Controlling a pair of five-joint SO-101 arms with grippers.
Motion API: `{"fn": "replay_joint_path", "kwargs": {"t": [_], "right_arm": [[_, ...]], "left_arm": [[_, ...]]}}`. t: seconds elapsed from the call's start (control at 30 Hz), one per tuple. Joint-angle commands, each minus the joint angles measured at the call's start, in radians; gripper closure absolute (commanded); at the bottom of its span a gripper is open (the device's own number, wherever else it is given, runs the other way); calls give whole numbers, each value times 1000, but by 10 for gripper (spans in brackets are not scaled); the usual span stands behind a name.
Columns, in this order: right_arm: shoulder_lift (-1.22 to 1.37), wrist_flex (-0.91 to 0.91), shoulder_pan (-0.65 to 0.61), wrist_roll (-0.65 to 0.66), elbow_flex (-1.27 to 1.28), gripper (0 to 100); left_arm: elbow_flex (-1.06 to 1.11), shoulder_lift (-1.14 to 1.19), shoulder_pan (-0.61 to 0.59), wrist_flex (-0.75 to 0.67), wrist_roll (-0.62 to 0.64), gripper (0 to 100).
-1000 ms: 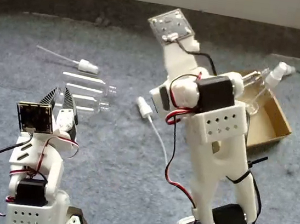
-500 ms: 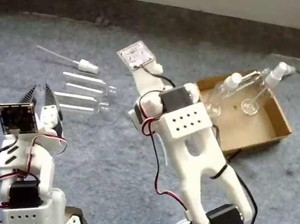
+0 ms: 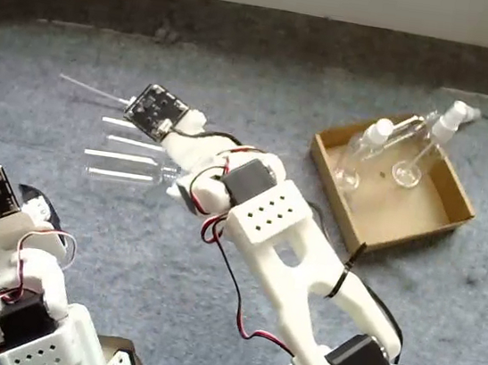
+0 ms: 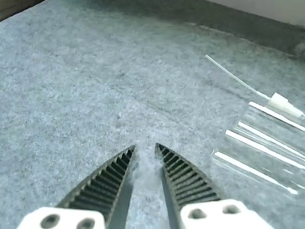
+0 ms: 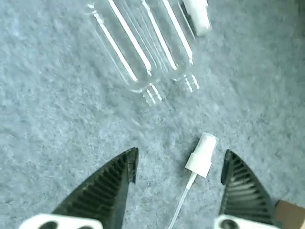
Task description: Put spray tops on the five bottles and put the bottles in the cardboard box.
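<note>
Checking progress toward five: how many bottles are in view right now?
5. Two uncapped bottles lie side by side on the carpet. Three capped bottles lie in the cardboard box.

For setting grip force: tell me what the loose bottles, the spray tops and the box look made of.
Bottles: clear, glossy, likely plastic, perhaps glass; carpet shows through and bright streaks run along them. Spray tops: white, smooth, opaque, probably plastic, with a thin pale tube. Box: matte brown cardboard, thin walls.
</note>
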Motion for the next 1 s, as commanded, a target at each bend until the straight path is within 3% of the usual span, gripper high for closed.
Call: {"fn": "replay_joint_path", "kwargs": {"t": [0.0,0.07,0.27,0.57,0.77,0.97], "right_arm": [[-30,-74,-70,92,-8,735],[-16,-99,-107,172,-7,735],[171,-111,-130,150,-194,735],[455,71,-179,152,-535,732],[550,79,-236,157,-570,731],[616,79,-229,261,-572,731]], "left_arm": [[64,-10,-15,-48,-5,995],[96,-10,-15,-98,-3,995],[110,-10,-16,-118,-2,995],[110,-10,65,-114,-8,995],[111,-10,65,-114,-8,995],[111,-10,61,-114,-8,995]]}}
